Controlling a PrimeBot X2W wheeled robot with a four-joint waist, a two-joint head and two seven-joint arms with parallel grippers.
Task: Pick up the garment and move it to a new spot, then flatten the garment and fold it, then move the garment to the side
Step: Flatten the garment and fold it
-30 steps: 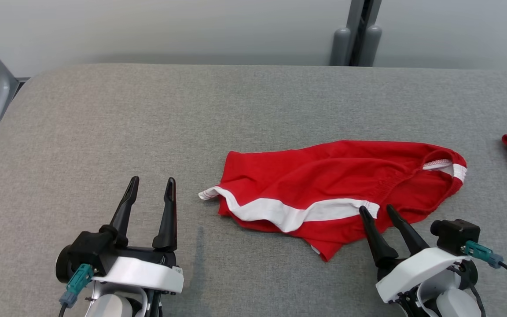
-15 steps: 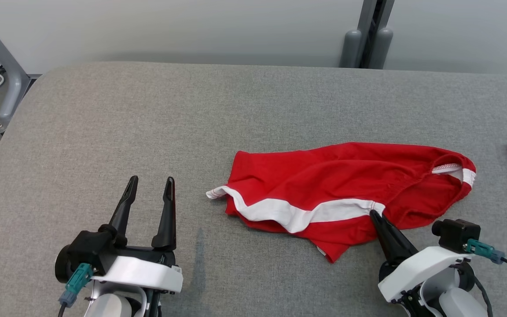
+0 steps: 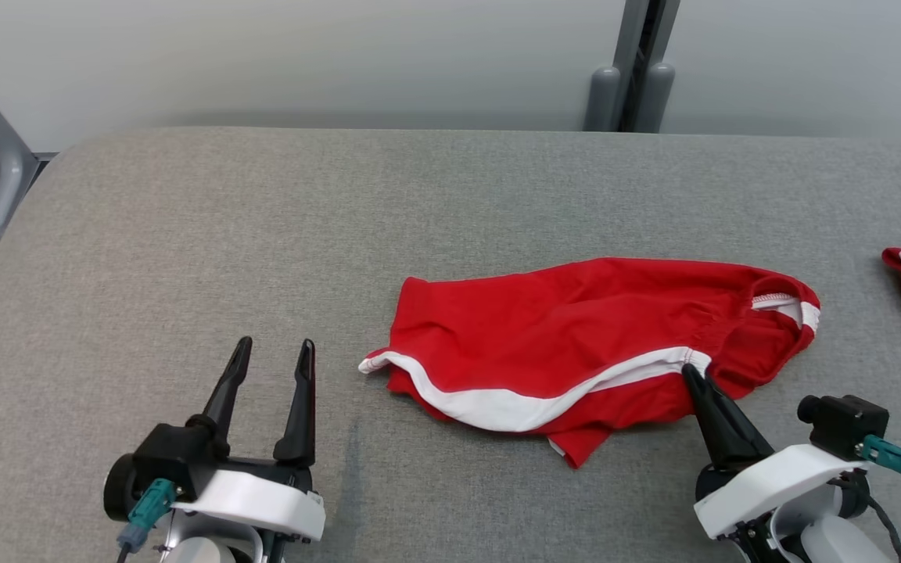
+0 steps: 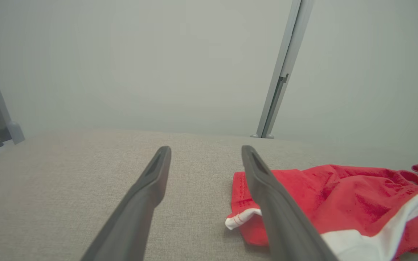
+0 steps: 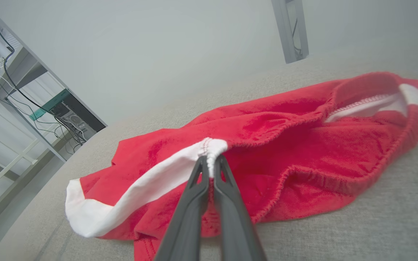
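Where the head view looks down, the right gripper [image 3: 689, 371] is clamped on the white band of the red garment [image 3: 576, 328], while the left gripper [image 3: 274, 344] gapes wide, holding nothing, the cloth off to its right. Left wrist view: garment just past the right-hand finger. Right wrist view: band pinched between closed tips.

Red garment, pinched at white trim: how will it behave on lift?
Probably floppy: the red garment lies in soft folds, so it should hang limp from the right end effector, shut on its white trim. Likely light, being thin cloth. The textured grey table may drag its trailing end.
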